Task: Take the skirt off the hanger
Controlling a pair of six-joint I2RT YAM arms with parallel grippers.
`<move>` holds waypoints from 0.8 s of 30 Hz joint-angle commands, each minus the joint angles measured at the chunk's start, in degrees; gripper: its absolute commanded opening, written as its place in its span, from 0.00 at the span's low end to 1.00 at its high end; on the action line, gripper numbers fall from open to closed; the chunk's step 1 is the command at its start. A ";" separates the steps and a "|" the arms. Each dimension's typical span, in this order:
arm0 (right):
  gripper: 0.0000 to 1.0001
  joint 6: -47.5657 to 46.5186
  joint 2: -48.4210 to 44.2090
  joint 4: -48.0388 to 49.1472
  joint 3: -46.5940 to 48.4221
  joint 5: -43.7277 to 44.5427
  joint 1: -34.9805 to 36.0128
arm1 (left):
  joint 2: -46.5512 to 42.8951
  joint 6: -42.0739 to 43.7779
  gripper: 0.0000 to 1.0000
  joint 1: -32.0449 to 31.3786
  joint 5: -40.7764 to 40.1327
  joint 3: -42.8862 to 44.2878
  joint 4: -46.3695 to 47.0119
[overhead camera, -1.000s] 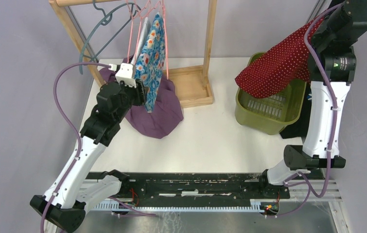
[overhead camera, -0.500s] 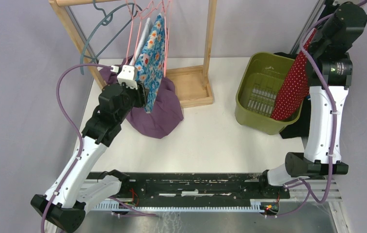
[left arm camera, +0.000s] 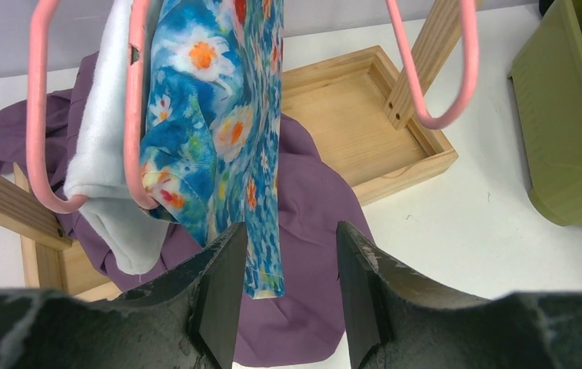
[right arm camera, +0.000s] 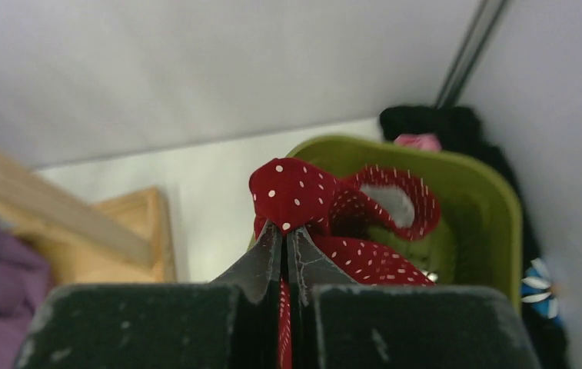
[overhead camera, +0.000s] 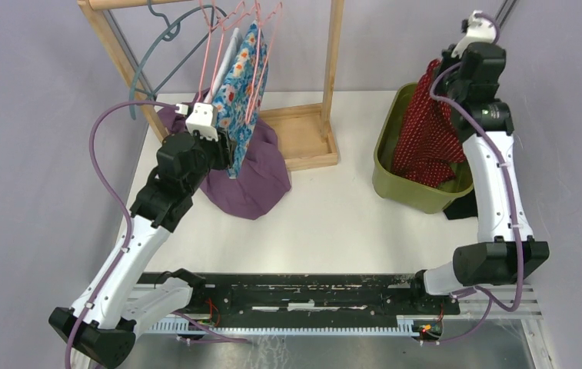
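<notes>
The red skirt [overhead camera: 426, 142] hangs vertically from right gripper [right arm camera: 284, 231], clamped on it, into green bin [overhead camera: 418, 198] directly below; left gripper [left arm camera: 287, 246] open at floral skirt [left arm camera: 218, 115] hem.

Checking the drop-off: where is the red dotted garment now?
Top view, right side: the red dotted garment hangs from the right gripper into the green bin.

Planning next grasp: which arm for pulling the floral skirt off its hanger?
Left: left gripper sits open at the floral skirt hem; right gripper is shut on red dotted cloth over the basket.
</notes>
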 commanded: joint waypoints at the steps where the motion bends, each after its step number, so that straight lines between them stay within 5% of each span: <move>1: 0.01 5.14 -7.39 7.49 -10.78 -4.03 2.99 | 0.51 -3.31 0.53 -0.02 -0.90 1.34 3.23; 9: 0.04 2.44 -9.07 7.25 -25.06 -0.90 5.66 | 1.21 -2.24 0.58 -0.01 -2.38 2.15 2.34; 18: 0.41 0.02 -8.98 6.63 -23.85 1.87 7.07 | 3.32 -0.89 0.69 0.04 -0.70 6.10 1.38; 24: 0.55 -2.60 -13.47 7.42 -21.69 3.10 8.57 | 3.63 0.34 0.78 0.04 -0.70 8.21 0.63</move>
